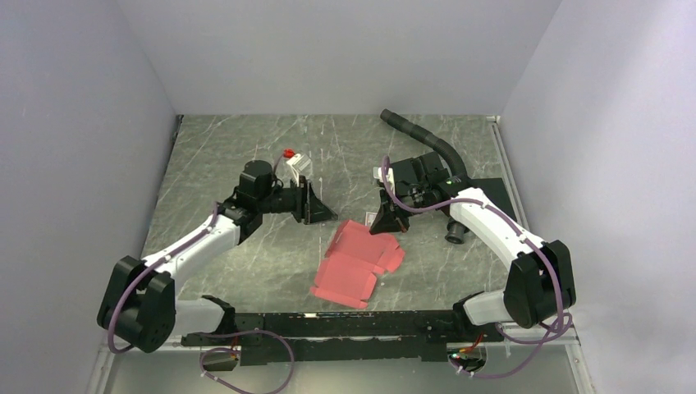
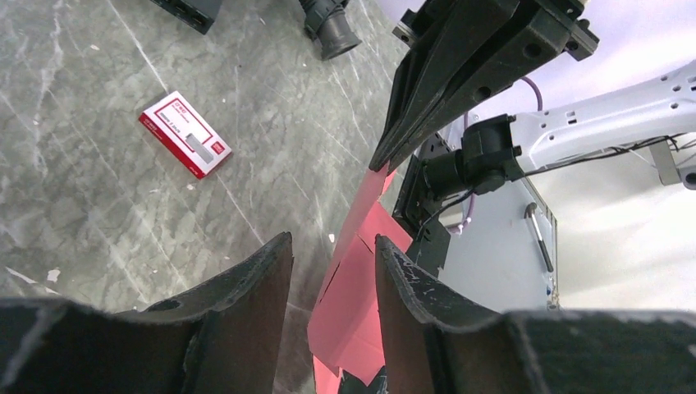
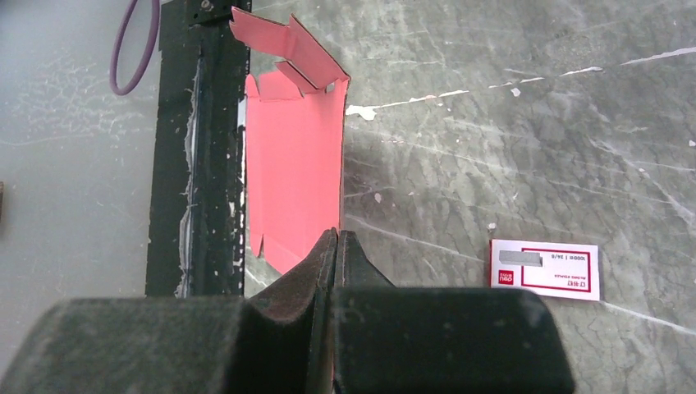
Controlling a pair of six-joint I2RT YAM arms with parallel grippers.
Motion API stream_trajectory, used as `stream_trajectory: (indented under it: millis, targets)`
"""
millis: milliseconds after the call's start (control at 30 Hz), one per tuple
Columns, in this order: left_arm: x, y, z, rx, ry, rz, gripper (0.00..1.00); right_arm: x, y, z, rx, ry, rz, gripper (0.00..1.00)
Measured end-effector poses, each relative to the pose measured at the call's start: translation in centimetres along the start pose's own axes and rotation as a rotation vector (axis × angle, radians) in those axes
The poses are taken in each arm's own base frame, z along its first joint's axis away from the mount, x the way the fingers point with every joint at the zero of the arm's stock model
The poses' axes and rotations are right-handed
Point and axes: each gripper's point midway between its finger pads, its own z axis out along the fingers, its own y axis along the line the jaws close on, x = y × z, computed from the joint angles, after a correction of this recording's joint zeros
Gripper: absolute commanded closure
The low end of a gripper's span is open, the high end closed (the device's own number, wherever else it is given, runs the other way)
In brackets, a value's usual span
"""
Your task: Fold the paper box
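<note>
"Where is the paper box (image 1: 355,261) lying?"

"It is lying opened out on the grey worktop (image 1: 238,148), between the two arms, with its far edge tilting up off the surface."

"What is holding that edge?"

"The right gripper (image 3: 336,243) is pinching it, jaws pressed together on the cardboard."

"And the left gripper (image 2: 332,250)?"

"It is hovering just beside the box, fingers spread, gripping nothing. A small red-and-white card (image 3: 544,269) is sitting near the right gripper."
</note>
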Motion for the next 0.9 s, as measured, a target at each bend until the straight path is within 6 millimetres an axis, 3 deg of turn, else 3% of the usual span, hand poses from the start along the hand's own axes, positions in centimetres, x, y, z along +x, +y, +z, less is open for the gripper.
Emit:
stream_trajectory:
  millis: [367,900]
  targets:
    - [2.3,-0.2,1.6,0.056,0.089,-0.017,0.54,0.0,0.4,0.0,-0.02,-0.004,-0.001,1.0]
    - [2.0,-1.9,1.9,0.135,0.087,0.026,0.52,0.0,0.5,0.0,-0.024,-0.004,-0.002,1.0]
